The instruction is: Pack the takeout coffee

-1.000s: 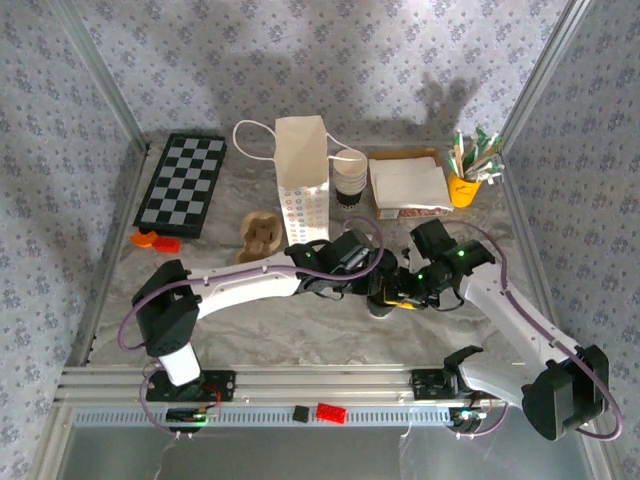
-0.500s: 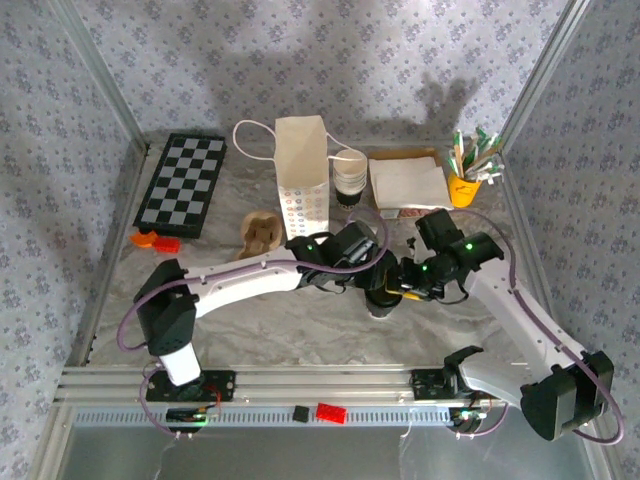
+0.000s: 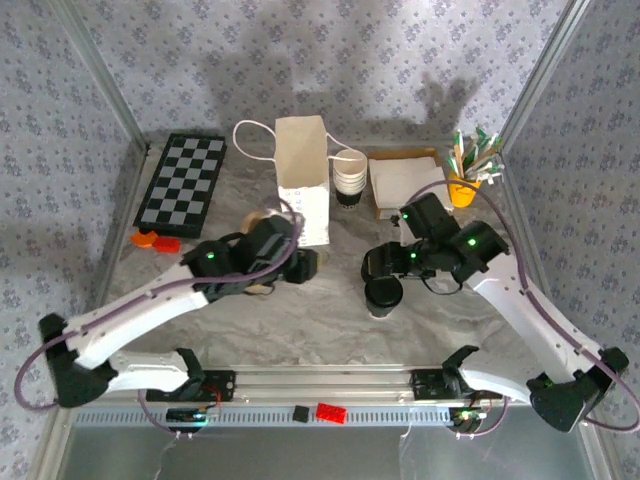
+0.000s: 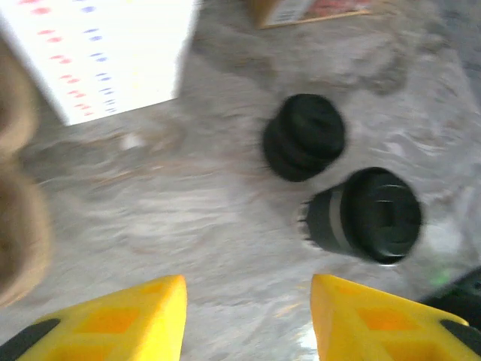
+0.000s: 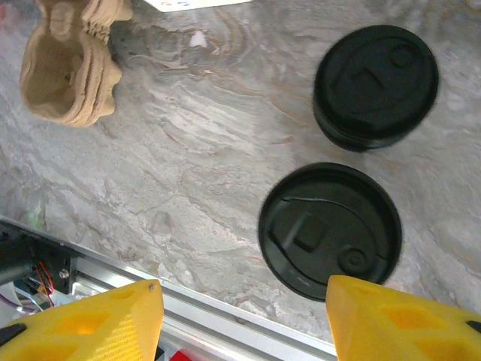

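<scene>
- The grey stone table (image 3: pixel 330 325) is holding everything.
- The white paper bag (image 3: pixel 303 175) is standing up at the back of the table, near the middle.
- The left claw (image 4: pixel 248 289) is hanging over the table, just in front of the bag. Its two yellow fingers (image 4: pixel 120 320) are standing well apart. Nothing is sitting in the gap between them, and they are not touching anything.
- The right claw (image 5: pixel 244 289) is hanging over the table on the right side. Its yellow fingers (image 5: pixel 406 320) are spread wide too. They are not holding or touching anything.
- A brown cup tray (image 5: pixel 68 64) is lying on the table beside the bag, close to the left claw.
- The takeout coffee (image 3: pixel 382 297) is standing up straight on the table with its black lid on. It is sitting in front of the bag and a bit to the right, not in the bag yet. It is sitting near the right claw, but no finger is touching it.
- A small stack of black lids (image 5: pixel 376 83) is sitting just beside the coffee.
</scene>
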Available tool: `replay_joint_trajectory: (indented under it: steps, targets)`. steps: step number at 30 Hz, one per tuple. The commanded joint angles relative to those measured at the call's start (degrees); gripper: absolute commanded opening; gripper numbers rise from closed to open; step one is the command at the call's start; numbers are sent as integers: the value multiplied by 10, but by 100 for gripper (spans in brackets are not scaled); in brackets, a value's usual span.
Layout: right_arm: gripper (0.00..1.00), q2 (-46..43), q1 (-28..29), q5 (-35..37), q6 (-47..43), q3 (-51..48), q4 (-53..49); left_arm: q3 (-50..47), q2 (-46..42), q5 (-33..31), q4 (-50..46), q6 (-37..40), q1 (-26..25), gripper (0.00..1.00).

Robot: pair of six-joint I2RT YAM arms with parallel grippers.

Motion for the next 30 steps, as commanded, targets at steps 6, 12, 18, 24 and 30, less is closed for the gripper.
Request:
replay_joint_trajectory:
  steps: [6, 12, 18, 24, 30]
  targets:
    - [71, 110, 124, 114, 45, 71, 68, -96, -104, 46, -96, 37, 254, 50]
    - [76, 190, 161, 98, 49, 93, 119, -141, -55, 174, -11, 83, 437, 52]
    - [80, 204, 159, 99, 60, 103, 107, -149, 29, 202, 42, 121, 453, 64]
    - [81, 205, 142, 93, 58, 102, 97, -148, 111, 215, 78, 138, 451, 69]
    - [82, 199, 132, 94, 58, 98, 93, -143, 159, 170, 49, 148, 423, 66]
